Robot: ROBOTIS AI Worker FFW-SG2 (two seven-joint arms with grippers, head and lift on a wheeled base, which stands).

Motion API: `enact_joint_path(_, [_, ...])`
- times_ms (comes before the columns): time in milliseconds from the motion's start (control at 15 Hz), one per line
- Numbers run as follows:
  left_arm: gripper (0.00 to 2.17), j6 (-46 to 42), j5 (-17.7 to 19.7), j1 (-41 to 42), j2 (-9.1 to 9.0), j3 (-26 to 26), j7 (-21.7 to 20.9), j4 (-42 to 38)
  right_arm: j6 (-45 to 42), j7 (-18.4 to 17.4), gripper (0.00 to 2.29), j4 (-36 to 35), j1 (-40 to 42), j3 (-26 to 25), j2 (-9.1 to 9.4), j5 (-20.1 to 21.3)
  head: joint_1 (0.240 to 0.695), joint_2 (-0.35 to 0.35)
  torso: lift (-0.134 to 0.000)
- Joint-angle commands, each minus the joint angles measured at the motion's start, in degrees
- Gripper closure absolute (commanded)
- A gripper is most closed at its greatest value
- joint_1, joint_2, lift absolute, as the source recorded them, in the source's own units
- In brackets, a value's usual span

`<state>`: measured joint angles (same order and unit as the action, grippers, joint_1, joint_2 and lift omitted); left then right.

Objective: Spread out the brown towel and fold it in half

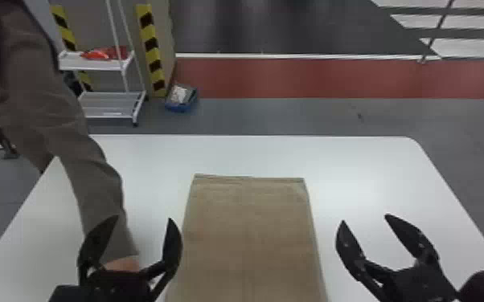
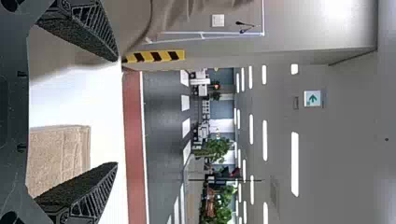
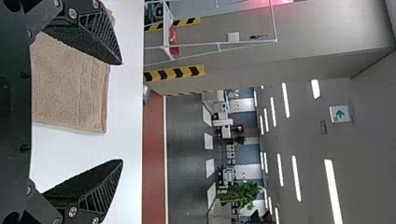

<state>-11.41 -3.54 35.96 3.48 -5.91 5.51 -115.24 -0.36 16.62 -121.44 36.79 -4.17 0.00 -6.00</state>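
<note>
Brown towel lies between the empty, spread left tool, the nearer, and matching right tool, its long axis apparently pointing forward.

Brown rectangular cloth towel: on the white round-cornered table, its far edge short of the table's far edge. Black two-fingered left gripper: left of the towel. Black two-fingered right gripper: right of the towel. Behind the table, at left: white two-shelf cart; right of it, on the grey floor, a blue open box.
</note>
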Motion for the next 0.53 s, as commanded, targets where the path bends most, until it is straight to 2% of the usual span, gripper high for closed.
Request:
enact_joint_path(0, [0.09,0.12,0.03,-0.89,-0.14,-0.33,-0.06,1.34,0.15,-0.01,0.14,1.38,-0.93,-0.41,0.00,0.37,0.695,-0.016,-0.057])
enact_joint_path(467, [0.13,3.11,0.47,-3.88,-0.14,-1.56,-1.47,4.15,0.15,0.08,0.14,3.57,-2.16,-1.46,-0.26,0.64,0.695,-0.046,-0.057])
